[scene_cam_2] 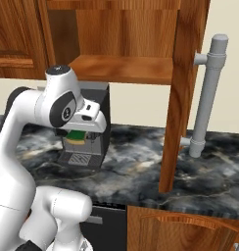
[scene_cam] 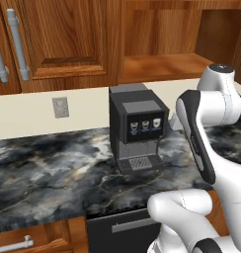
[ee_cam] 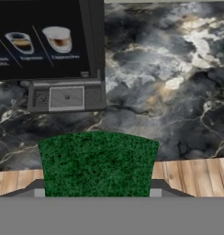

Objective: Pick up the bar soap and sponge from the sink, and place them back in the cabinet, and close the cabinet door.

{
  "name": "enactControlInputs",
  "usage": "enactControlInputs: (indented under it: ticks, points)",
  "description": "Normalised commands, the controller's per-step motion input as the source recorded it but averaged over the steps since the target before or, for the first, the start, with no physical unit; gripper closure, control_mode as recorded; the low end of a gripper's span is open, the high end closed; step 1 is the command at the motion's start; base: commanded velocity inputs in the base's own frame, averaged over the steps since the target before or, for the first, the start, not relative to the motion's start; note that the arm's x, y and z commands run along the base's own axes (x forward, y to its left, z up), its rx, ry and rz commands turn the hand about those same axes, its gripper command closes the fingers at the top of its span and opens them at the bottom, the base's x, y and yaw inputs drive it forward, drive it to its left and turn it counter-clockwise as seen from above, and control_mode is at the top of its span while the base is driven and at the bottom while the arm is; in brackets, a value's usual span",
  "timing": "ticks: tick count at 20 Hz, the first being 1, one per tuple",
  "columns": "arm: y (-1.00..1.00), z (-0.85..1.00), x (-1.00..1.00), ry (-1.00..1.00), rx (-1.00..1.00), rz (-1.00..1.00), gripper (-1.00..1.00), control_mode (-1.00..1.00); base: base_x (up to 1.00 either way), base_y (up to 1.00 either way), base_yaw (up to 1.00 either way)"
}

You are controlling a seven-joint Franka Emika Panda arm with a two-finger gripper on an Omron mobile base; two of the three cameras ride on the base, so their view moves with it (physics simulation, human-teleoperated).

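My gripper (scene_cam_2: pixel 76 133) is shut on the sponge (scene_cam_2: pixel 76 137), which is green on top with a yellow layer beneath. It hangs above the dark marble counter (scene_cam_2: pixel 141 166), in front of the coffee machine. In the hand view the green sponge (ee_cam: pixel 98 165) sits between the fingertips (ee_cam: pixel 156 187). Above and behind, the cabinet (scene_cam_2: pixel 122 68) stands open with its wooden shelf (scene_cam: pixel 162 65) bare. The cabinet door (scene_cam_2: pixel 182 73) is swung out edge-on at the right, with its long silver handle (scene_cam_2: pixel 207 98). The sink and the bar soap are out of view.
A black and grey coffee machine (scene_cam: pixel 137 126) stands on the counter under the open shelf, close behind the hand. A wall socket (scene_cam: pixel 60 106) is on the cream backsplash. Closed wall cabinet doors (scene_cam: pixel 58 39) hang to the left. Drawers lie below the counter edge.
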Motion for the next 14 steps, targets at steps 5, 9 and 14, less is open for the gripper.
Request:
enactControlInputs:
  ticks: [5, 9, 14]
  points:
    - [0.0, 0.0, 0.0, 0.0, 0.0, 0.0, 1.0, 1.0, 0.0, 0.0, 0.0]
    - [0.0, 0.0, 0.0, 0.0, 0.0, 0.0, 1.0, 1.0, 0.0, 0.0, 0.0]
    - [0.0, 0.0, 0.0, 0.0, 0.0, 0.0, 1.0, 1.0, 0.0, 0.0, 0.0]
